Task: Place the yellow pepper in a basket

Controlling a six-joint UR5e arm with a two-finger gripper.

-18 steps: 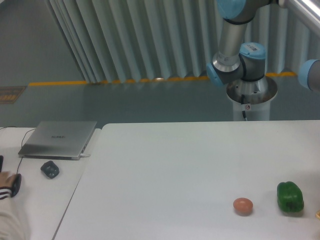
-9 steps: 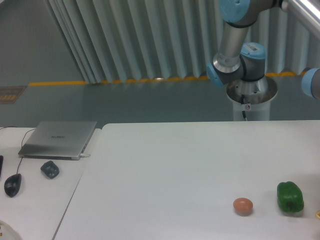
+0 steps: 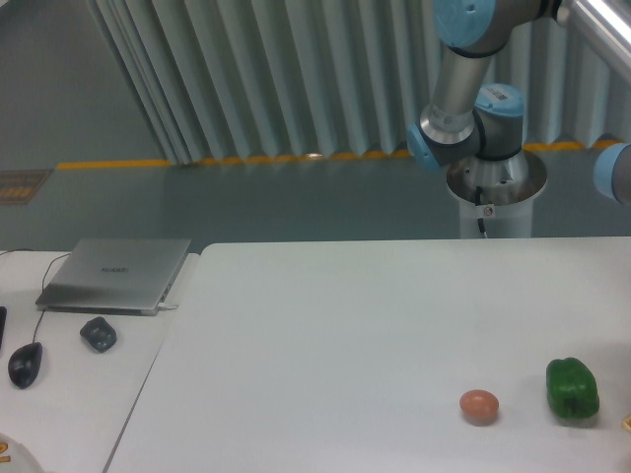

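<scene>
Looking across my camera feed, the white tabletop (image 3: 325,335) fills the lower half of the frame, with a second white surface (image 3: 79,394) butted against it at lower left. Behind both runs a grey ribbed wall (image 3: 296,79) and a yellow floor stripe (image 3: 246,159).

My arm (image 3: 463,89) sits in the upper right of the frame. Its pedestal (image 3: 496,197) stands just behind the far edge of the tabletop, and a grey link rises from the blue-capped joint (image 3: 498,103) and leaves the picture at the top. Another blue-capped part (image 3: 613,172) shows at the right edge. The claw is out of frame, so I cannot say whether it is wide, narrow or holding anything.

On the side surface lies a closed silver laptop (image 3: 116,273), with a small dark object (image 3: 98,334) just in front of it and a black mouse (image 3: 25,364) on a cable near the left edge.

At lower right of the tabletop stands a green pepper (image 3: 573,388), and to its left, apart from it, an orange-brown ball (image 3: 479,405).

A tiny yellow sliver (image 3: 627,424) pokes in at the right edge just below the green pepper; it may be the yellow pepper, but too little shows for me to tell. I see no basket.
</scene>
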